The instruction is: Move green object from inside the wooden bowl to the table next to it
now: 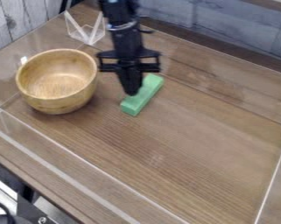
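The green object [145, 94] lies flat on the table [189, 149], just right of the wooden bowl [55, 103]. Nothing lies in the bowl's pale inside. My gripper [129, 87] points straight down with its fingers shut together. Its tip stands at the left edge of the green block, between block and bowl. I see nothing held between the fingers. Whether the tip touches the block I cannot tell.
Clear acrylic walls [60, 166] edge the table at the front, left and right. A clear folded stand [84, 31] sits at the back left behind the bowl. The arm's black column rises from the gripper to the top of the view.
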You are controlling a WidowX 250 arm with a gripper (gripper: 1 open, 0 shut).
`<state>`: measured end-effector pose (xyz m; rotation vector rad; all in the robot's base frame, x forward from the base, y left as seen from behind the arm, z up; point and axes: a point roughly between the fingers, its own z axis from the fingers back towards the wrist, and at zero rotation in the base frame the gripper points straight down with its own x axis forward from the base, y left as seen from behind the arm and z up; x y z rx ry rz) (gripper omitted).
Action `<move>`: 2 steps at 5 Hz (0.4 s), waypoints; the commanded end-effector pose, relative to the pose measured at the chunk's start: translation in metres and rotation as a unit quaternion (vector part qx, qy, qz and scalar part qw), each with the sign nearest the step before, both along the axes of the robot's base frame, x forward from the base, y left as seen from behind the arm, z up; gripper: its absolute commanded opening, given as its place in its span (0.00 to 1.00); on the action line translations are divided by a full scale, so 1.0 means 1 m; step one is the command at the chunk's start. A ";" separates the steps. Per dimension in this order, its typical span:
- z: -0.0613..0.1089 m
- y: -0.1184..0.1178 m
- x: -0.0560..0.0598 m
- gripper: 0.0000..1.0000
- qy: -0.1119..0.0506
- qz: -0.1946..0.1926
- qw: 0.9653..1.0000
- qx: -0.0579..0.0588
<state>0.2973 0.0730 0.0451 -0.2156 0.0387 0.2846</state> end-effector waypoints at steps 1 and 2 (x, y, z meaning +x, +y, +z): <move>0.005 0.010 0.005 0.00 -0.024 -0.015 1.000 0.006; -0.001 0.016 0.002 0.00 -0.026 -0.015 1.000 0.004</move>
